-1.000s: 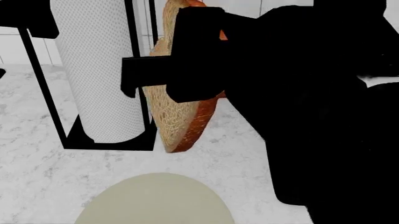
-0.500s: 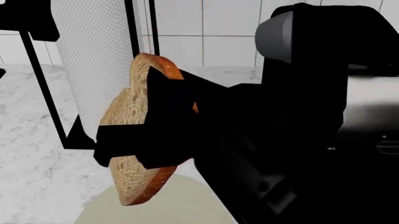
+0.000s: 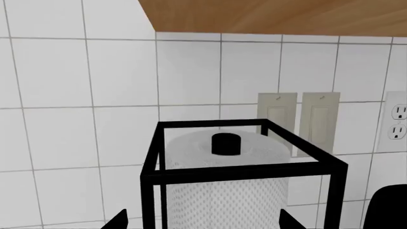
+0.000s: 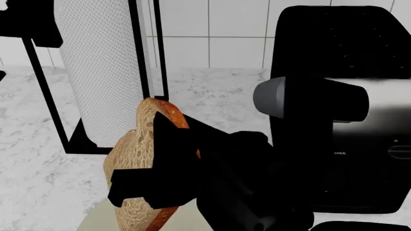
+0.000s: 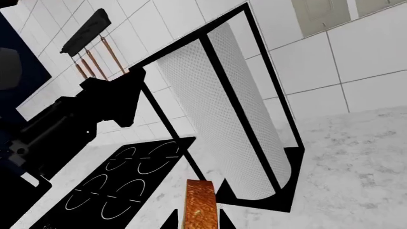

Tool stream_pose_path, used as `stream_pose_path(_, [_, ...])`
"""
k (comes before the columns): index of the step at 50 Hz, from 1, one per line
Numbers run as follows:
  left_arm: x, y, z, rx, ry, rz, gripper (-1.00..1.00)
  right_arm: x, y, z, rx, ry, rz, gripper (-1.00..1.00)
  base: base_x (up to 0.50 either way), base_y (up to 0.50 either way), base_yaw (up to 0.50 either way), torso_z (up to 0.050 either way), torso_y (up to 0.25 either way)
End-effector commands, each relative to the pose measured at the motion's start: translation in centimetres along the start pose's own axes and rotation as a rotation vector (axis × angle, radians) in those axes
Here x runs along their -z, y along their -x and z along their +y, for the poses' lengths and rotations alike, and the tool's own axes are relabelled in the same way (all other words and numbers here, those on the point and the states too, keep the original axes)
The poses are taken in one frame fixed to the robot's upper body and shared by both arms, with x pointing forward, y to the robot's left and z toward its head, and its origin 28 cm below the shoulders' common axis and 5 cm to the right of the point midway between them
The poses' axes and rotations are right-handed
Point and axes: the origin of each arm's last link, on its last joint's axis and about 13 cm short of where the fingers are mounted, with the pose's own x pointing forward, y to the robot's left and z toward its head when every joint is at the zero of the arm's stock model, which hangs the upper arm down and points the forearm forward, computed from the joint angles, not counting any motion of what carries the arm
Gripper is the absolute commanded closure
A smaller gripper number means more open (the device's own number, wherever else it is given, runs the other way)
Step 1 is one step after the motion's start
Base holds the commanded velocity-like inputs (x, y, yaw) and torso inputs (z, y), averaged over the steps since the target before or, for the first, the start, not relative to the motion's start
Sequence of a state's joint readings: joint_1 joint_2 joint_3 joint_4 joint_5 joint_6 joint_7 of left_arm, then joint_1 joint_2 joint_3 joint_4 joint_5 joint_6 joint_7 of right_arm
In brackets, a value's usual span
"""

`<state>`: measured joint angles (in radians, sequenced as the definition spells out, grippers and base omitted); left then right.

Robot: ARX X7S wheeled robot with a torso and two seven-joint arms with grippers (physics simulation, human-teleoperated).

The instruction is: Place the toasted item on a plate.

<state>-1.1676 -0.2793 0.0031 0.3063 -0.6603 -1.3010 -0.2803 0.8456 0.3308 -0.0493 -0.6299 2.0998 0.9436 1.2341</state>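
Toast in right pincer above plate

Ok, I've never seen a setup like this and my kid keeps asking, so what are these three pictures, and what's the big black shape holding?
These are simulator renders from a two-armed robot at a kitchen counter. One picture looks down from a camera on its head; the other two come from cameras mounted near each arm's pincer.

In the head view, the black shape is the right arm. Its right pincer is clamped on a slice of toast, held on edge just above the rim of a cream plate at the bottom of the picture. The right wrist view shows the same toast's crust from close up.

On the marble counter stand a paper towel roll in a black wire frame and a black toaster.

The left wrist view only looks at the towel roll and the tiled wall; whether the left pincer is open or closed cannot be told.
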Motion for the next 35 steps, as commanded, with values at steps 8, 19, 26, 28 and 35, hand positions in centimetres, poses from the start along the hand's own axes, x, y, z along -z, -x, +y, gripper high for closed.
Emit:
stream_pose_path(8, [0.3, -0.1, 0.0, 0.0, -0.003, 0.006, -1.0, 1.9, -0.7, -1.6, 0.022, -0.037, 0.029, 1.0, 0.0, 0.0, 0.0, 0.0, 0.0])
stream_pose_path(19, [0.5, -0.3, 0.0, -0.001, -0.001, 0.01, -1.0, 3.0, -0.8, -2.2, 0.038, -0.045, 0.053, 1.0, 0.0, 0.0, 0.0, 0.0, 0.0])
stream_pose_path(26, [0.6, -0.2, 0.1, -0.003, -0.005, 0.009, -1.0, 3.8, -1.1, -2.8, 0.052, -0.053, 0.068, 1.0, 0.0, 0.0, 0.0, 0.0, 0.0])
stream_pose_path(28, [0.5, -0.2, 0.1, -0.004, -0.002, 0.009, -1.0, 3.9, -1.1, -2.9, 0.053, -0.057, 0.07, 1.0, 0.0, 0.0, 0.0, 0.0, 0.0])
stream_pose_path(35, [0.7, -0.2, 0.1, -0.004, -0.002, 0.011, -1.0, 4.5, -1.2, -3.3, 0.057, -0.069, 0.078, 1.0, 0.0, 0.0, 0.0, 0.0, 0.0])
